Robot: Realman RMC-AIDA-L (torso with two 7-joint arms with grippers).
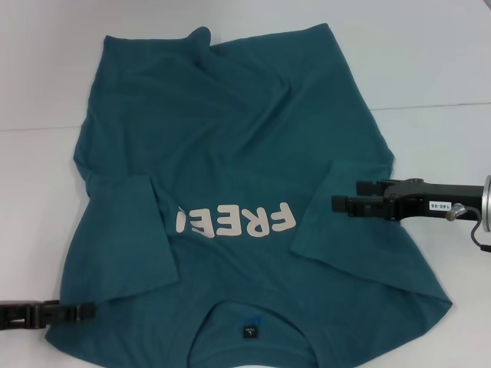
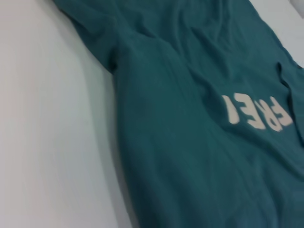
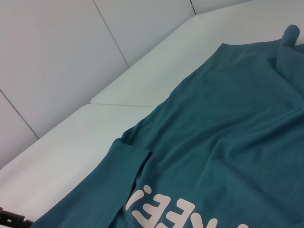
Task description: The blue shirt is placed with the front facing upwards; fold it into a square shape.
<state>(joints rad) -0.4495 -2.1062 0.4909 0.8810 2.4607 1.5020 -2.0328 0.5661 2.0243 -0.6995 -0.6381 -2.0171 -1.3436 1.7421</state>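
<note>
**Soft shirt, sleeves already in — grab at the edges**

Left gripper (image 1: 77,311) sits at 8 o'clock, tips at the shirt's shoulder edge; you can't tell how far it's open or if it pinches cloth. The blue shirt (image 1: 245,153) lies front up on the white table (image 1: 430,61), collar at 6, hem at 12. It looks light, limp, wrinkly: it'll sag, so take hold at edges or corners. Right gripper (image 1: 345,201) hovers at 3 over the folded sleeve; it's wide open.

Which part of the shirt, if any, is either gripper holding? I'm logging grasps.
It cannot be told. The left gripper sits at the blue shirt shoulder edge; the right gripper hovers over its folded-in sleeve.
</note>
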